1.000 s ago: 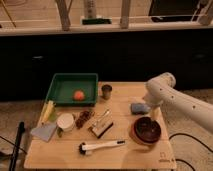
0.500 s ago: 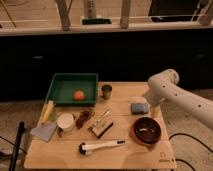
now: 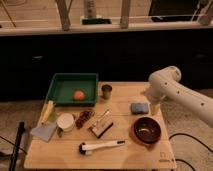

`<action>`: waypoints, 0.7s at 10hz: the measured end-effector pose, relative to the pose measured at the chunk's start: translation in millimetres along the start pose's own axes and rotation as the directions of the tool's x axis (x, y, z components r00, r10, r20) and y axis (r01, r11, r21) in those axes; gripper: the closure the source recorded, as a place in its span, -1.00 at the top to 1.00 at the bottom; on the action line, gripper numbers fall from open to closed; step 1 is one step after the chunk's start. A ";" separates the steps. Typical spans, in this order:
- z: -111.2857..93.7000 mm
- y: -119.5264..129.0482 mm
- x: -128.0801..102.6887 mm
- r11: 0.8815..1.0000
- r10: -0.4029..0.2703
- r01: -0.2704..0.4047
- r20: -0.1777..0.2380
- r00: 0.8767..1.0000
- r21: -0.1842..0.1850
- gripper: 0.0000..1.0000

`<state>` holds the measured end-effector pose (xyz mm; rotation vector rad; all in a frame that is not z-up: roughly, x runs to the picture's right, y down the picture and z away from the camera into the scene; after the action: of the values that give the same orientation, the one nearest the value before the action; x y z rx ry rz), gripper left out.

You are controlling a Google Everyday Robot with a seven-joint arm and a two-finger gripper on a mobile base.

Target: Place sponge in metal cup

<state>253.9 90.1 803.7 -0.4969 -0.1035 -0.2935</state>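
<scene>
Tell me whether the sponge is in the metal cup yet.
Out: sponge lies on the table, apart from the metal cup; gripper beside it.

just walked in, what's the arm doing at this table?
The robot's gripper hangs low just right of the sponge, open and holding nothing. The sponge lies flat on the table, not yet picked up. The metal cup stands upright further left, next to the green tray.
</scene>
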 end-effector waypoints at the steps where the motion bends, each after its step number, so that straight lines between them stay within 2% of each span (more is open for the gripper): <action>1: 1.6 -1.9 -0.3 1.000 -0.008 0.008 0.002 1.000 0.004 0.60; 7: 15.5 -18.8 -16.4 0.997 -0.082 0.081 0.027 0.996 0.011 0.60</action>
<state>232.2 86.0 823.0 -0.4878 -0.1521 -0.3658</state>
